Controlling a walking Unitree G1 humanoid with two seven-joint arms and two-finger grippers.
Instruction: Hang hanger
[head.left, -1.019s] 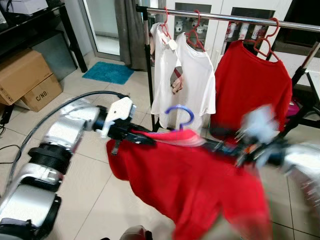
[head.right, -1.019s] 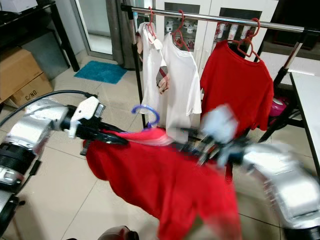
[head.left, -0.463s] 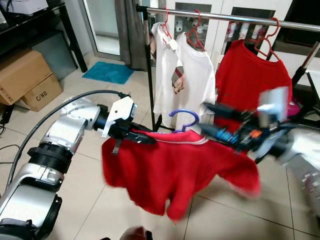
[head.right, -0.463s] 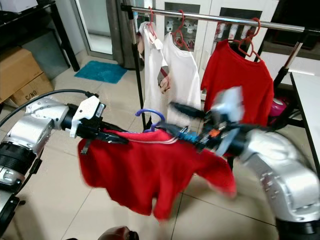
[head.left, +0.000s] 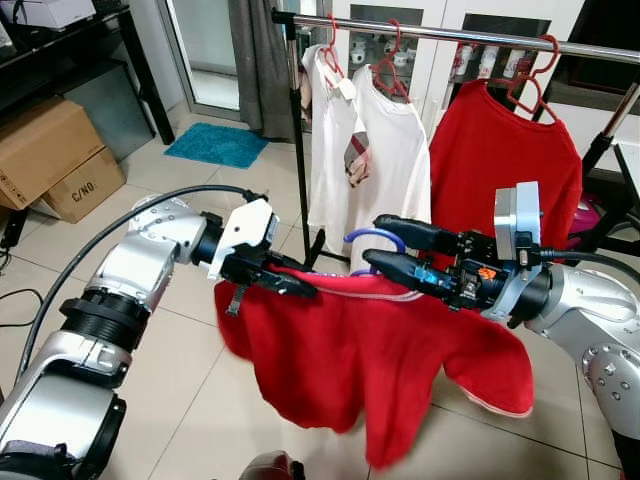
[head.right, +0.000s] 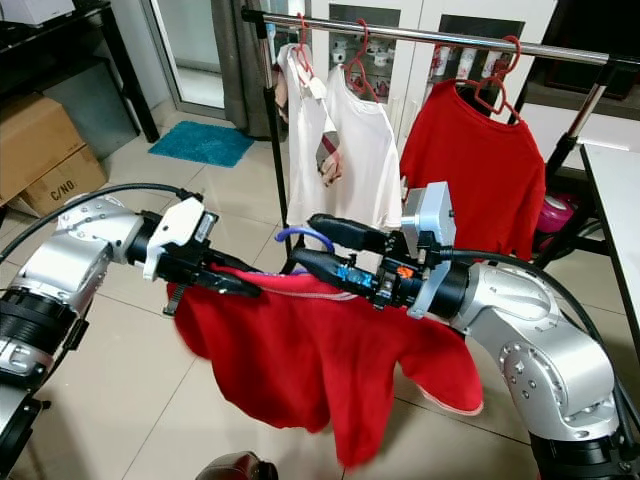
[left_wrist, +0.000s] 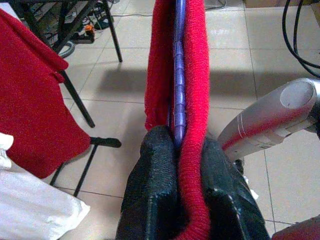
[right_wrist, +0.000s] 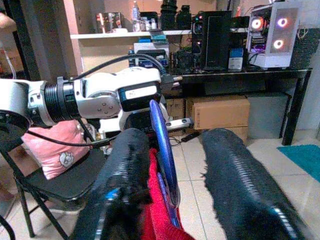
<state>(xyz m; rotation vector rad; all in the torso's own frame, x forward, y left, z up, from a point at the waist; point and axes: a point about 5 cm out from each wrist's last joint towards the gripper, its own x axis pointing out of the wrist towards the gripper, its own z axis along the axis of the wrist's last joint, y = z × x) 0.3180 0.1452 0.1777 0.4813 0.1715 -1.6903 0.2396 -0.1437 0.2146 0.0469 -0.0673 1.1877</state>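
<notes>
A purple hanger (head.left: 375, 238) carries a red shirt (head.left: 380, 360) in mid-air before the clothes rail (head.left: 450, 35). My left gripper (head.left: 305, 290) is shut on the hanger's left shoulder through the red cloth; the left wrist view has the purple hanger arm (left_wrist: 178, 100) pinched with the cloth between the fingers (left_wrist: 155, 170). My right gripper (head.left: 374, 243) is open, one finger above and one below the hanger's hook. In the right wrist view the purple hook (right_wrist: 162, 145) stands between the spread fingers (right_wrist: 240, 170), close to one of them.
On the rail hang two white shirts (head.left: 385, 150) and another red shirt (head.left: 505, 160) on red hangers. The rack's black post (head.left: 298, 130) stands behind the hanger. Cardboard boxes (head.left: 50, 155) and a teal mat (head.left: 217, 145) lie to the left on the tiled floor.
My right arm swung in from the right and its open fingers now straddle the hanger's hook. The red shirt swayed and settled; my left gripper kept its hold.
</notes>
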